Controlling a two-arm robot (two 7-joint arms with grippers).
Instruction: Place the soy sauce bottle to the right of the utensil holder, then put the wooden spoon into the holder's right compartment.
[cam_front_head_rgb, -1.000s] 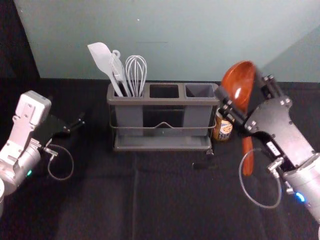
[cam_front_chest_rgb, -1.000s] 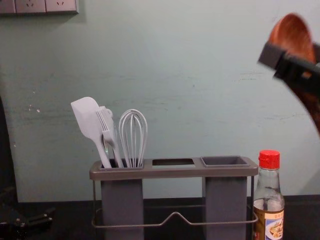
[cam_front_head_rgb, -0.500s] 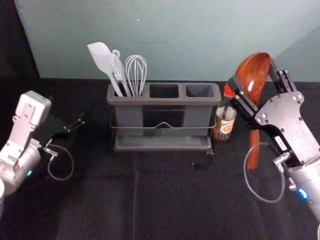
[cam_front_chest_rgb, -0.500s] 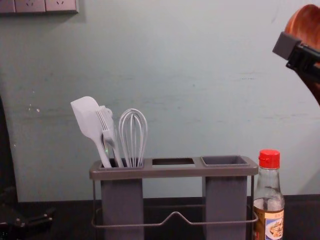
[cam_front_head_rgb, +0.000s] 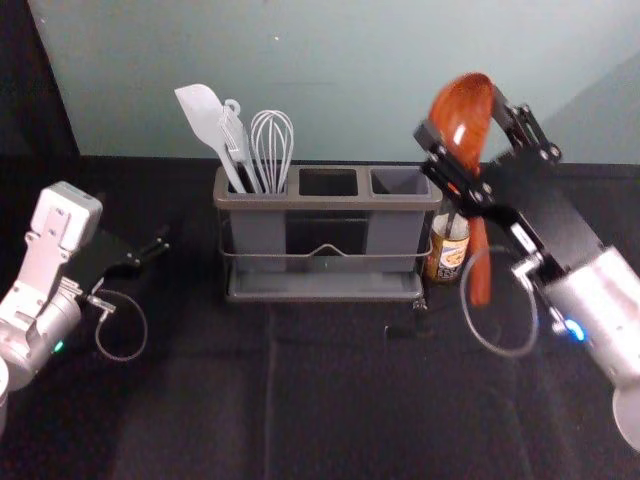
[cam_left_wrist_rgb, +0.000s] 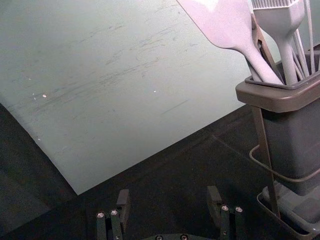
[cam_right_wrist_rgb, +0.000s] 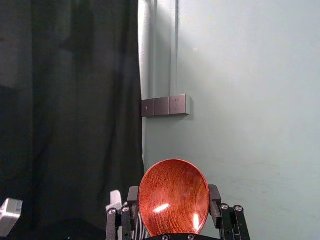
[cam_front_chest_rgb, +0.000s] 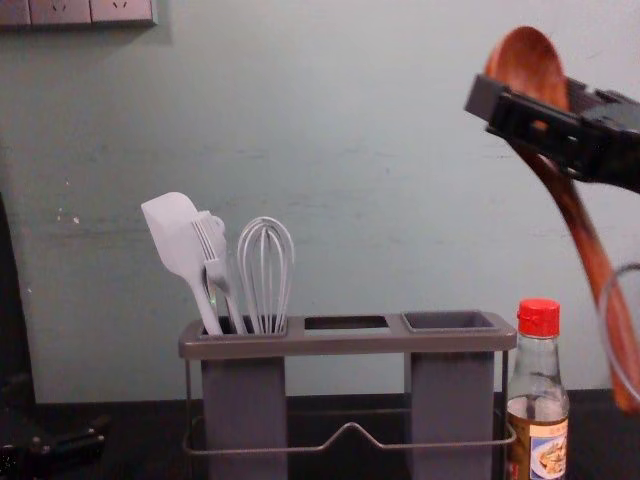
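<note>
The soy sauce bottle (cam_front_chest_rgb: 538, 405) stands upright on the bench (cam_front_head_rgb: 330, 400), just to the right of the utensil holder (cam_front_chest_rgb: 350, 343), so the spoon step looks to be the one in hand. The right pincer (cam_front_head_rgb: 462, 116), raised above and behind the bottle in the head view, has its two fingers parted by the width of the wooden spoon's bowl (cam_front_chest_rgb: 527, 62) and clasped on its sides; the handle (cam_front_chest_rgb: 590, 255) hangs down at a slant. That slant is the main worry: carried toward the right compartment (cam_front_chest_rgb: 450, 321) too low, the handle could sweep into the red cap (cam_front_chest_rgb: 538, 318) and topple the bottle. The rounded bowl may also swivel if bumped, leaving the handle's end to catch the rim. The left pincer (cam_left_wrist_rgb: 168, 196) waits parked at the left, wide apart and empty.
</note>
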